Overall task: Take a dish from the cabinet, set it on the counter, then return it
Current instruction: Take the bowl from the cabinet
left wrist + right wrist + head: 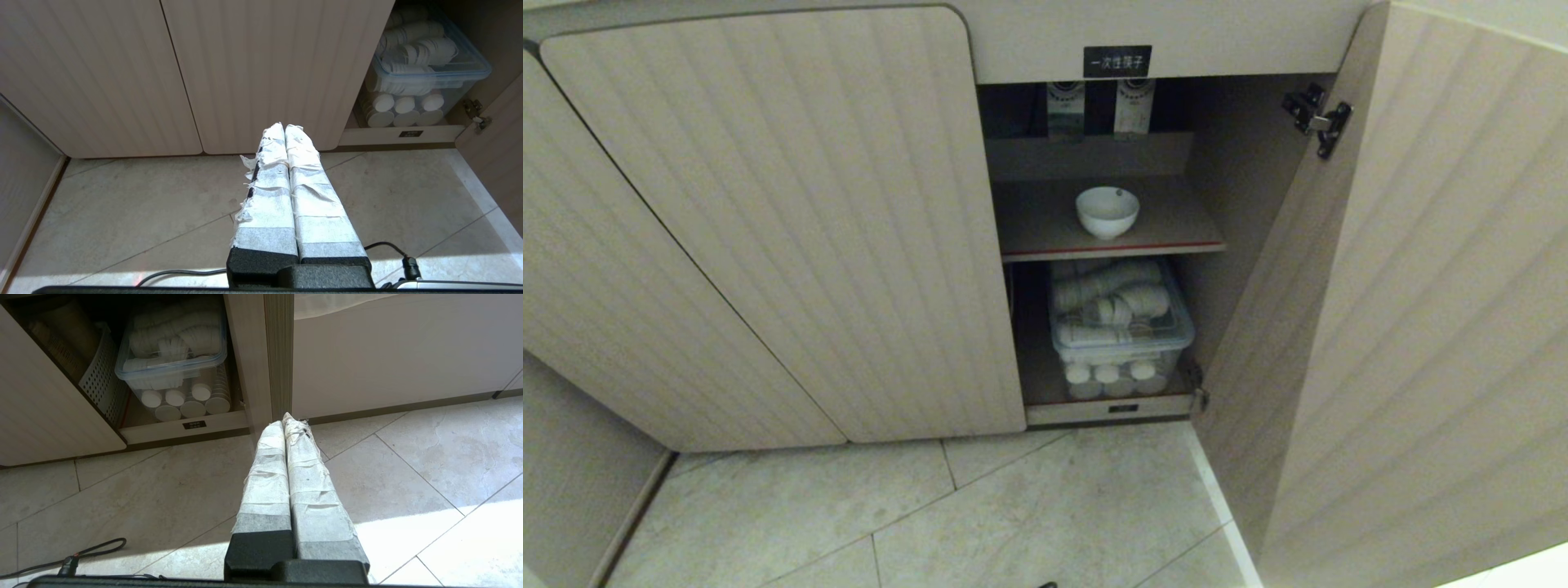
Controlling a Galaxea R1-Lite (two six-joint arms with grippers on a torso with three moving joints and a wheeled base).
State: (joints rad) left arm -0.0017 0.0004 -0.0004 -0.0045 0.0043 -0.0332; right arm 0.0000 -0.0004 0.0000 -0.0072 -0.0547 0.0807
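Left hand (284,127) and right hand (287,420), each clenched on nothing, taped fingers pressed together, hang low over the floor (1013,523) before the cabinet (768,229); neither shows in the head view. The right hand points at the edge of the open door (278,355), just beside the opening; the left hand faces the shut door (265,69), with the opening off to its right. The dish (1107,211) stands upright, mouth up, alone on the upper shelf (1176,233), above the box (1119,327) of cups, hence above and ahead of both hands and in neither wrist view. Being round, it has no long axis to align with. The right hand appears nearer, so the reach probably falls to it. The bench is out of view.
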